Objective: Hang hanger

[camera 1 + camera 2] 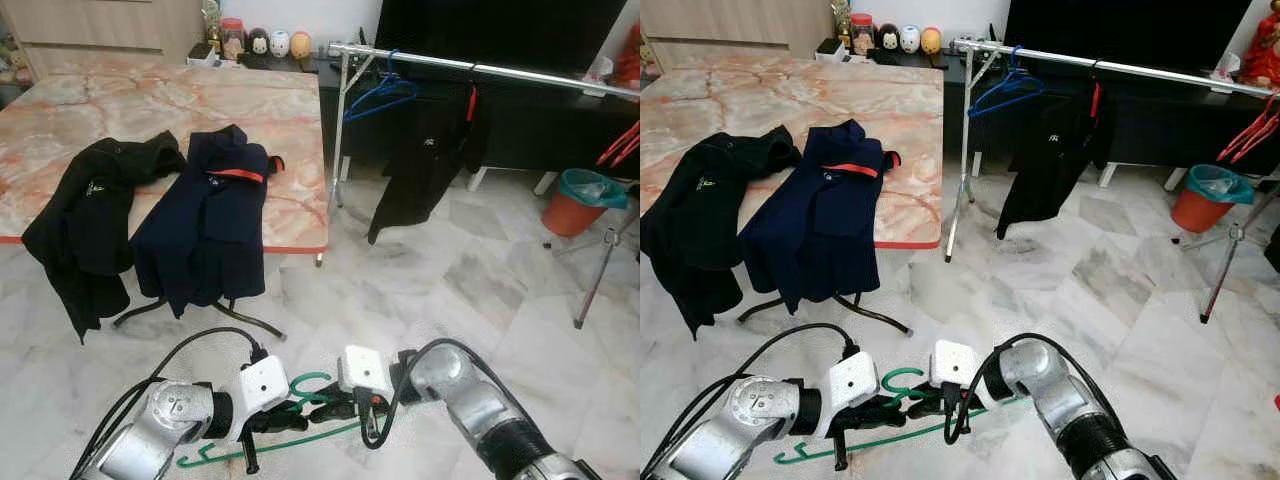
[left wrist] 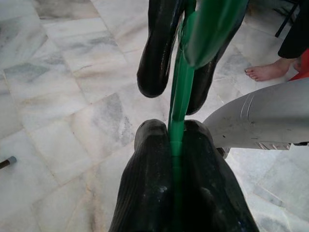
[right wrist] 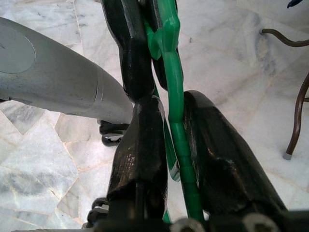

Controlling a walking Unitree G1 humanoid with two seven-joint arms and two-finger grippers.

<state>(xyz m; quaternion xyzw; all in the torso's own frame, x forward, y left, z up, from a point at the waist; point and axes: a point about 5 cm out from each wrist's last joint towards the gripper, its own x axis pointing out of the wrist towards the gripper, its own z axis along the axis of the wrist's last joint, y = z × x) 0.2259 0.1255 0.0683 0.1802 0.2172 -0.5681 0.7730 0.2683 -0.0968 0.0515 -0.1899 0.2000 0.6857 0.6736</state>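
A green plastic hanger (image 1: 262, 447) hangs low in front of me, well above the marble floor, held in my left gripper. My left gripper (image 1: 292, 420) is shut on it from the left. The left wrist view has the green bar (image 2: 176, 96) pinched between that gripper's black fingers (image 2: 149, 159). My right gripper (image 1: 322, 411) meets it from the right, slightly open around the hanger near its hook (image 1: 305, 383). In the right wrist view the green rod (image 3: 175, 111) runs between its fingers (image 3: 140, 140). The silver clothes rail (image 1: 480, 68) stands far ahead on the right.
On the rail hang a blue hanger (image 1: 380, 95) and a black garment (image 1: 420, 160). A marble table (image 1: 290, 110) at left carries a black jacket (image 1: 95, 215) and a navy jacket (image 1: 205, 225). An orange bin (image 1: 580, 200) and a tripod leg (image 1: 600, 270) stand right. A person's bare foot (image 2: 268, 71) is nearby.
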